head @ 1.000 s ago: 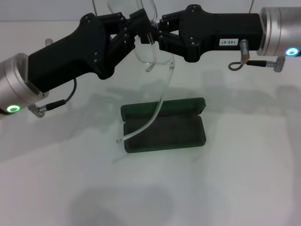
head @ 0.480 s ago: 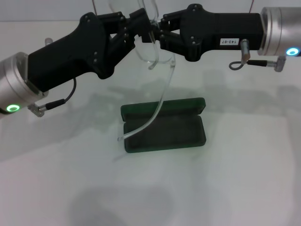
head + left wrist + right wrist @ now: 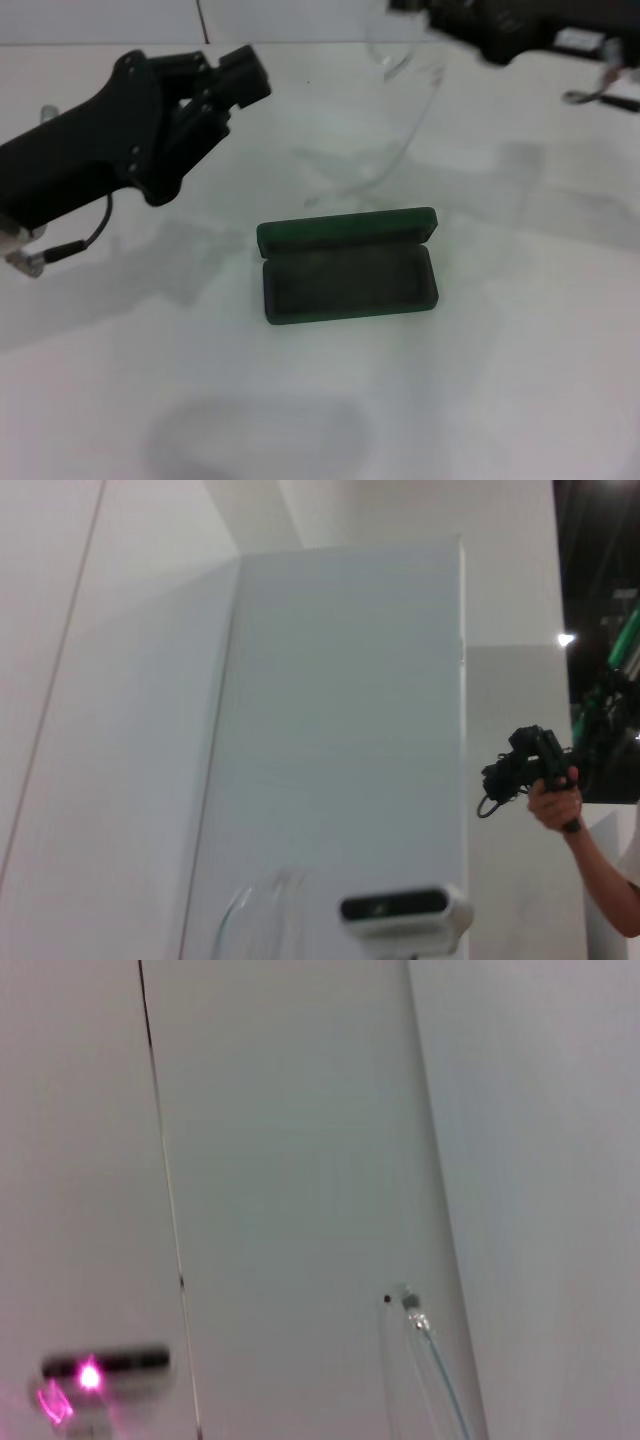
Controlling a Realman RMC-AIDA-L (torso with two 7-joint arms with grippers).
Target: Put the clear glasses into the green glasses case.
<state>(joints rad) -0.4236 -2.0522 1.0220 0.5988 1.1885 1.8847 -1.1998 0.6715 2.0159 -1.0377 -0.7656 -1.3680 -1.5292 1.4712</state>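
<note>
White table (image 3: 520,380): one open green glasses case (image 3: 348,278), one clear glasses (image 3: 400,110), seemingly in right tool (image 3: 420,8).

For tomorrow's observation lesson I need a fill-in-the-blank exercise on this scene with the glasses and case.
1. The dark green hinged hard glasses case lies on the white table with its lid ____.
2. Inside, the case is ____.
3. The clear plastic wraparound glasses hang from the ____ gripper.
4. The left gripper holds ____.

Missing words: open; empty; right; nothing
</note>
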